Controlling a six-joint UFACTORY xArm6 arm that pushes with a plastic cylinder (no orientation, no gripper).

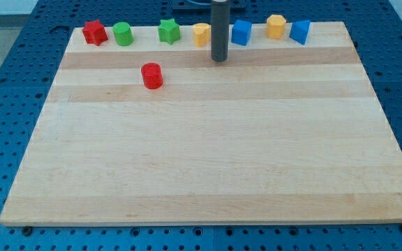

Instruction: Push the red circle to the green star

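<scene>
In the camera view, my tip [219, 60] stands on the wooden board [208, 160] near the upper centre; it is a bare rod, holding nothing. The red circle [151, 75] lies to its left, well apart. The green star [169, 31] sits in the top row, above and right of the circle, beside a yellow block [201, 34].

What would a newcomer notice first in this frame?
A row of coloured blocks lines the board's top edge, from the red star at the view's left to a blue block at the right. The red circle sits alone below that row, below-left of the green star. My tip stands right of the circle, apart from it.
</scene>
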